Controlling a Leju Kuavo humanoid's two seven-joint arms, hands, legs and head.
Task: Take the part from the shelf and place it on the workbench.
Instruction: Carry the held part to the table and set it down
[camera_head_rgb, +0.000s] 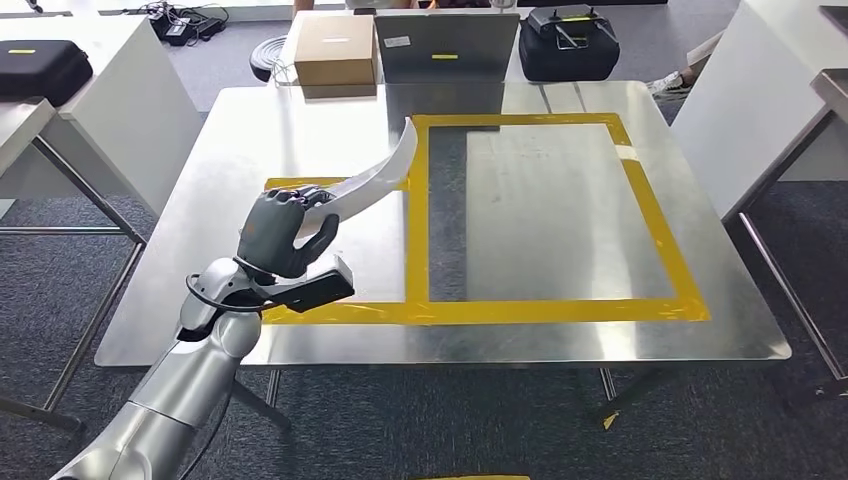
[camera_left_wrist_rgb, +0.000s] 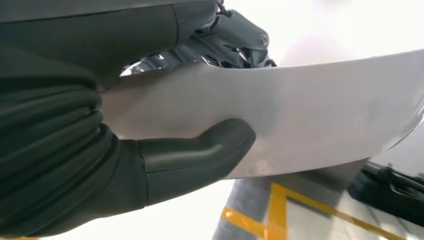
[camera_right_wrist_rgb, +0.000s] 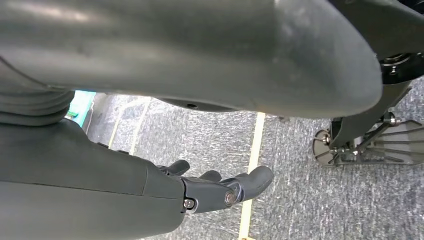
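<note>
Fingers (camera_head_rgb: 290, 205) of left hand (camera_head_rgb: 283, 232) clamped on curved part (camera_head_rgb: 385, 172), above taped workbench (camera_head_rgb: 560, 330), cardboard box (camera_head_rgb: 335, 48) beyond.

Head view was bright and even, sharp across frame. Steel workbench (camera_head_rgb: 560, 200) gave broad soft glare, with dull reflection of grey case near far edge. Left wrist view was strongly overexposed behind left hand (camera_left_wrist_rgb: 100, 125): background burned to white, white part (camera_left_wrist_rgb: 310, 120) in soft focus, thumb sharper. Right wrist view was dimmer; right hand (camera_right_wrist_rgb: 220, 187) sharp, near dark surfaces blurred, carpet grainy.
</note>
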